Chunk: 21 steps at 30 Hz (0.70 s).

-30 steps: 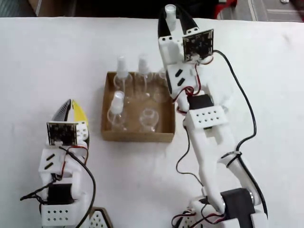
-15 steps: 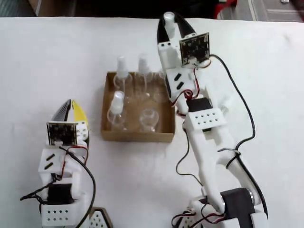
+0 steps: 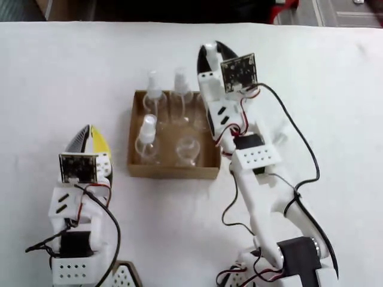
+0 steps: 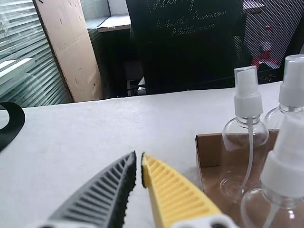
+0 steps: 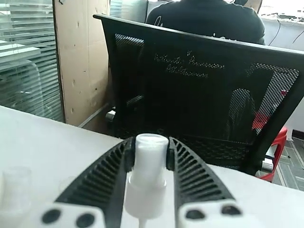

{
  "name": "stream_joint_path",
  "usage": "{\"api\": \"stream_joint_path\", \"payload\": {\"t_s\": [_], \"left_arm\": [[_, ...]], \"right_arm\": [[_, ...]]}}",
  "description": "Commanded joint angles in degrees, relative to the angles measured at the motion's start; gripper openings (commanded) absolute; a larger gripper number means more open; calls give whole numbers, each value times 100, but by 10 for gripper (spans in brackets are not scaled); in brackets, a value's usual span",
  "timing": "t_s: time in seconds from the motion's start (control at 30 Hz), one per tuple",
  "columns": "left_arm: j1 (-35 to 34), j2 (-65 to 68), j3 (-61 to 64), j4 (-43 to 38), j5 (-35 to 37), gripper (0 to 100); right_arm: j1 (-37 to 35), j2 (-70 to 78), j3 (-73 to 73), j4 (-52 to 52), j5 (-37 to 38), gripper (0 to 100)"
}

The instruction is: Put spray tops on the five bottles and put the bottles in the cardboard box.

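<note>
Spray top (image 5: 148, 183) gripped by right end effector (image 5: 151, 143), now nearer cardboard box (image 3: 173, 171); left end effector (image 4: 138, 160) clenched.

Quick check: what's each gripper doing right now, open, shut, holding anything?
Left gripper: shut, empty.
Right gripper: shut on a spray top.

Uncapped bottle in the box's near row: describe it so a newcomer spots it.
Find the cardboard box between the two arms on the table. Its row nearer the arm bases holds two clear bottles. The uncapped bottle stands toward the right arm, neck open; its neighbour wears a white spray top.
</note>
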Motion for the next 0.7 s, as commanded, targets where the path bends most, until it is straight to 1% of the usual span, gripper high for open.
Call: {"api": "stream_joint_path", "payload": {"t_s": [0.0,0.3,0.67], "left_arm": [[40,-57,-18,-123,-53,24],[40,-57,-18,-114,-53,24],[40,-57,-18,-123,-53,24]], "right_arm": [[-48,-40,62,-136,62,16],[-418,-40,404,-136,62,16],[-418,-40,642,-136,53,16]]}}
